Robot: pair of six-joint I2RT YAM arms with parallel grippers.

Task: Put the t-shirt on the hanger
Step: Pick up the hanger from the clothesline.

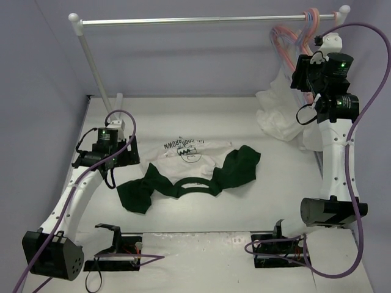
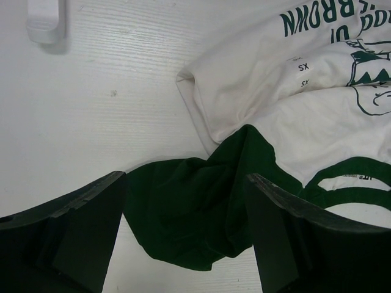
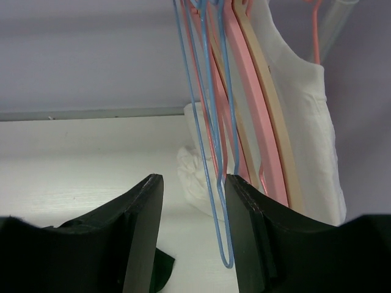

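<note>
The t-shirt (image 1: 192,162) lies crumpled on the table, white with dark green sleeves and neck trim, its logo facing up. My left gripper (image 1: 130,156) is open just left of it. In the left wrist view its jaws (image 2: 185,179) stand wide on either side of the dark green sleeve (image 2: 189,220), not closed on it. My right gripper (image 1: 299,73) is raised at the rail's right end. In the right wrist view it (image 3: 194,180) is open, and the thin light-blue hanger (image 3: 208,140) hangs between its jaws, close to the right finger (image 3: 256,226).
A clothes rail (image 1: 201,21) spans the back, with its post (image 1: 91,58) at the left. Pink and beige hangers (image 3: 259,122) hang beside the blue one. A plain white sleeveless top (image 1: 278,116) hangs and bunches at the back right. The rail's white foot (image 2: 44,21) is near the left gripper.
</note>
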